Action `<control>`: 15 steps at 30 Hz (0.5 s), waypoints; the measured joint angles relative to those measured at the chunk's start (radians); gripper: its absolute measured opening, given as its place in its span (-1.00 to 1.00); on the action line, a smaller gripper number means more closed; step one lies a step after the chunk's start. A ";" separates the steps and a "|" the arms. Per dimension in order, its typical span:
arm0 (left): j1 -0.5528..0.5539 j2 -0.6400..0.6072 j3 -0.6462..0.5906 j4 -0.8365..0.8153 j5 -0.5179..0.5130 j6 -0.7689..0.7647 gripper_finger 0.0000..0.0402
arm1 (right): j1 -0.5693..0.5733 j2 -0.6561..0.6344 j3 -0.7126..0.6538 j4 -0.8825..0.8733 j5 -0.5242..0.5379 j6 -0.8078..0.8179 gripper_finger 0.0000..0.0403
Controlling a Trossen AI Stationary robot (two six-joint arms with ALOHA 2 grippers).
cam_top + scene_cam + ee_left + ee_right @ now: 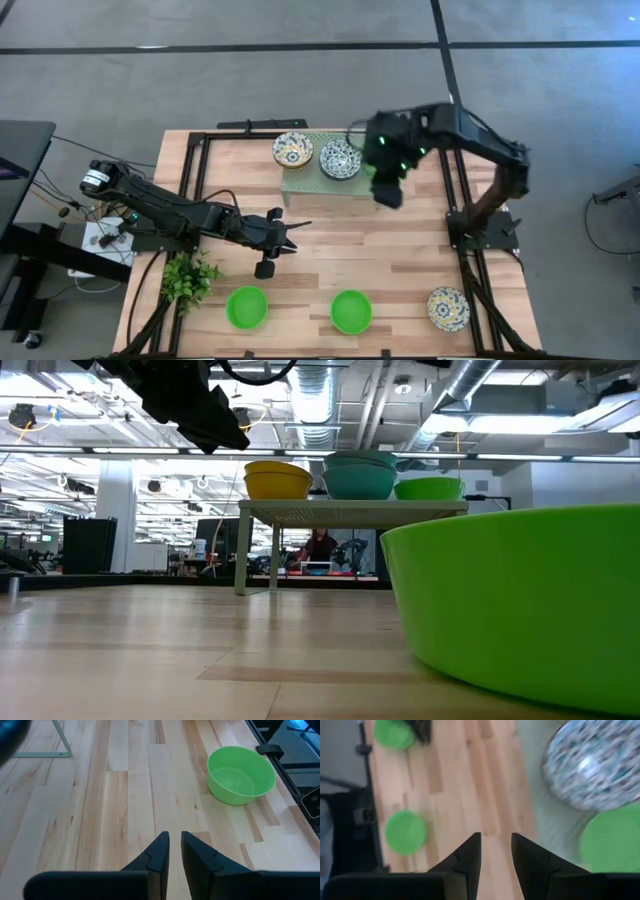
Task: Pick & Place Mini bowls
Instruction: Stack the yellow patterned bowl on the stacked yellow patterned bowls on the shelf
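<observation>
Two stacks of two patterned mini bowls each stand on the pale green rack at the far side. A green bowl stands on the rack beside them, mostly hidden under my right arm in the high view. On the table near the front edge stand two green bowls and one patterned bowl. My right gripper hovers off the rack's right end, slightly open and empty. My left gripper hangs over mid-table, shut and empty.
A small leafy plant stands at the table's left front. The rack's thin legs rise from the far half of the table. Black frame rails run along both sides. Bare wood lies between the rack and the front row of bowls.
</observation>
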 joint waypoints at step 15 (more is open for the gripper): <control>0.000 0.000 0.000 0.001 0.000 0.000 -0.56 | 0.413 -0.414 -0.874 0.220 -0.052 0.599 -0.49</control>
